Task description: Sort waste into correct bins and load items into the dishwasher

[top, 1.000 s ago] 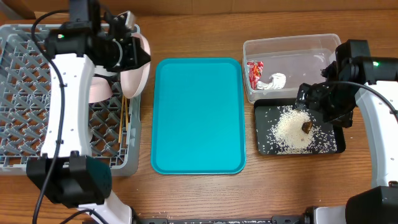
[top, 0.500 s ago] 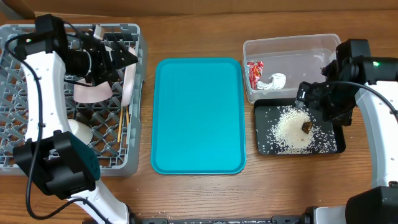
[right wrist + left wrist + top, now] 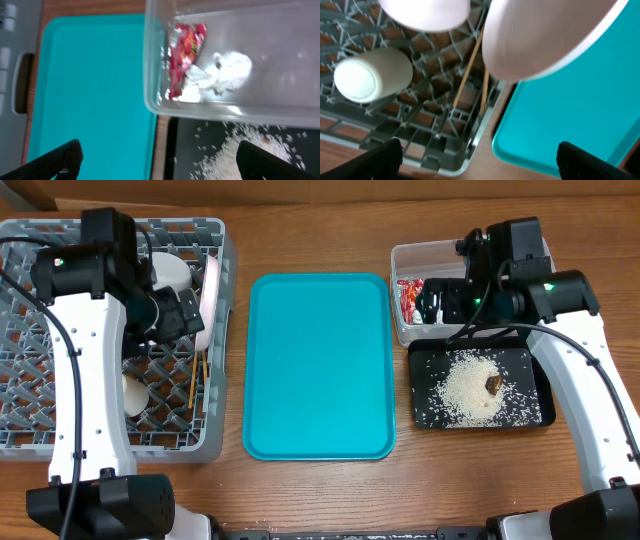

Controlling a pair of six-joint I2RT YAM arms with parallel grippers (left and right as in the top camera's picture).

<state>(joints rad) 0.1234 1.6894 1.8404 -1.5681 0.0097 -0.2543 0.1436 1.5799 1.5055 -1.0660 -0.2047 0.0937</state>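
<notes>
The grey dishwasher rack fills the left of the table. A pink bowl stands on edge along its right side, also large in the left wrist view. A white cup lies on the lattice beside two chopsticks. My left gripper hangs open over the rack, holding nothing. The clear tub holds the red wrapper and white tissue. Rice and a brown bit lie on the black tray. My right gripper is open above the tub's near wall.
The teal serving tray lies between the rack and the bins, with bare wood on either side of it. A pale round dish rests in the rack behind the cup. The right arm's body covers the tub's right half in the overhead view.
My left gripper has opened and let go of the pink bowl, which now stands in the rack. My right arm has moved from over the black tray to over the clear tub.
</notes>
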